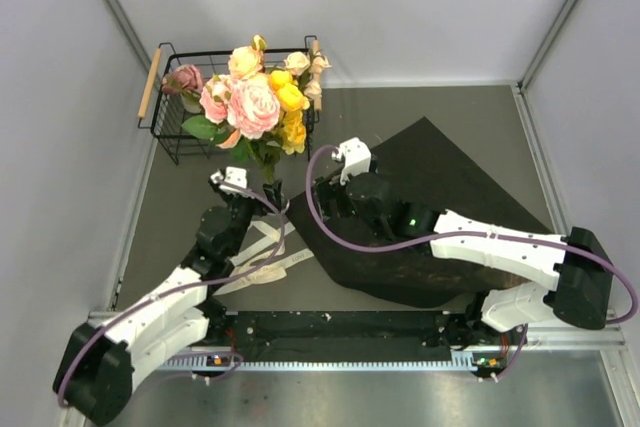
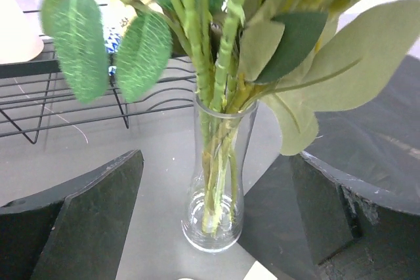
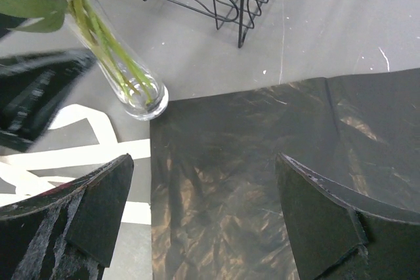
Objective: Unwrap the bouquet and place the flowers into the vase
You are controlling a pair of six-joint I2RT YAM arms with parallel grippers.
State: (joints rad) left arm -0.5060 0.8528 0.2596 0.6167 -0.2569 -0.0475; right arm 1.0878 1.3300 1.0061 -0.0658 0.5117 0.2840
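Observation:
The flowers (image 1: 255, 102), pink, peach and yellow with green leaves, stand upright in the clear glass vase (image 1: 273, 193). In the left wrist view their green stems (image 2: 220, 63) reach down to the bottom of the vase (image 2: 213, 188). My left gripper (image 2: 213, 224) is open, one finger on each side of the vase with a gap on both sides. The black wrapping paper (image 1: 430, 207) lies flat and unfolded to the right. My right gripper (image 3: 203, 218) hangs open over this paper (image 3: 262, 162), to the right of the vase (image 3: 134, 86). The cream ribbon (image 1: 265, 252) lies loose on the table.
A black wire basket (image 1: 185, 117) with wooden handles stands at the back left, just behind the vase (image 2: 65, 106). A beige paper cup (image 2: 16, 27) sits inside it. White walls close in the table on three sides. The ribbon (image 3: 79, 155) lies left of the paper's edge.

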